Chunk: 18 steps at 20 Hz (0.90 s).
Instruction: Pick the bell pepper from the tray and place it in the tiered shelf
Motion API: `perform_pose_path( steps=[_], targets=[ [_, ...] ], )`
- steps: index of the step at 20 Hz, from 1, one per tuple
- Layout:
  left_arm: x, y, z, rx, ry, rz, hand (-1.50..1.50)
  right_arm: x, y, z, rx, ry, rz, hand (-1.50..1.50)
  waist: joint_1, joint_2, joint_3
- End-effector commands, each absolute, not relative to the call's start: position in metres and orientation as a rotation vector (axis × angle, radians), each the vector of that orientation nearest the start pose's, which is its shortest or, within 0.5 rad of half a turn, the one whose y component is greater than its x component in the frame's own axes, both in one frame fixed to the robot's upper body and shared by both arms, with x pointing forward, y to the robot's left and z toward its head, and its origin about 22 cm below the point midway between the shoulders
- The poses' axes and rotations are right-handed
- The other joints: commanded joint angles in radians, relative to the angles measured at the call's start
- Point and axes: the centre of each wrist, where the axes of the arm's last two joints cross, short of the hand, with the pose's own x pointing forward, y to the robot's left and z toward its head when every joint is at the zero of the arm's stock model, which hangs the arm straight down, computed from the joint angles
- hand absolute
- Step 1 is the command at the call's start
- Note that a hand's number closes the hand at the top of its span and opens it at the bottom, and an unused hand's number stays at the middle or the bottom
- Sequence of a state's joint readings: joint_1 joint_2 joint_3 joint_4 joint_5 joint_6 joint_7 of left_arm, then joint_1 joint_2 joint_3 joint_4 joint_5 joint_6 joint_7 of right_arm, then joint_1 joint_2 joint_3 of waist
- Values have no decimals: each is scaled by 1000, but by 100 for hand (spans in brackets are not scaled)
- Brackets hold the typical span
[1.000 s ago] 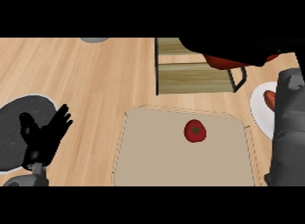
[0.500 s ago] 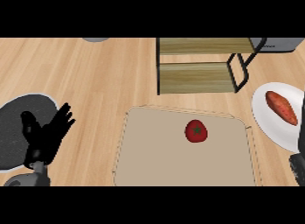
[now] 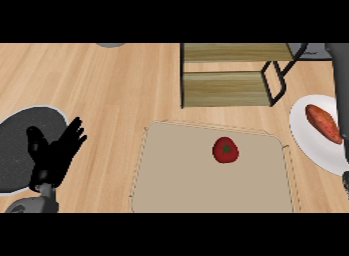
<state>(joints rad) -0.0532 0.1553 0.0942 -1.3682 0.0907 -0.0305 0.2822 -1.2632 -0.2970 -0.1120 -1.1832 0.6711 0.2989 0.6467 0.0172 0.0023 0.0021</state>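
My left hand (image 3: 55, 155) rests open, fingers up; my right hand's fingers cannot be told, leaving the tomato ungrasped on the tray (image 3: 169, 185) below the tiered shelf (image 3: 229, 87).

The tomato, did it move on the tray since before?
No. The red tomato sits at the same spot on the tan tray, below the tiered shelf, as in the earlier pictures.

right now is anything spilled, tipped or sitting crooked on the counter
Nothing stands out. The tomato sits on the tray, the tiered shelf stands square, and the sweet potato lies on its plate.
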Motion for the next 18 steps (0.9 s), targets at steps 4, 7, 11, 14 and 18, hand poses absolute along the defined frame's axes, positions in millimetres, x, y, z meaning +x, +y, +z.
perform_pose_path(
  steps=[4,7,11,14,18],
  targets=[
    [258,271,-30,79,-1139,40,0,432,-166,328,-901,-1568,654,150,2,4,-3],
    [247,294,-19,64,-1117,29,0,441,-165,319,-913,-1592,651,150,8,3,-3],
    [243,286,-31,84,-1121,14,0,447,-178,323,-905,-1617,648,150,4,3,-3],
    [257,286,-30,74,-1101,39,0,450,-174,309,-858,-1647,681,150,-5,1,-2],
    [250,288,-21,75,-1115,39,0,453,-163,314,-871,-1648,693,150,0,0,-2]
  ],
)
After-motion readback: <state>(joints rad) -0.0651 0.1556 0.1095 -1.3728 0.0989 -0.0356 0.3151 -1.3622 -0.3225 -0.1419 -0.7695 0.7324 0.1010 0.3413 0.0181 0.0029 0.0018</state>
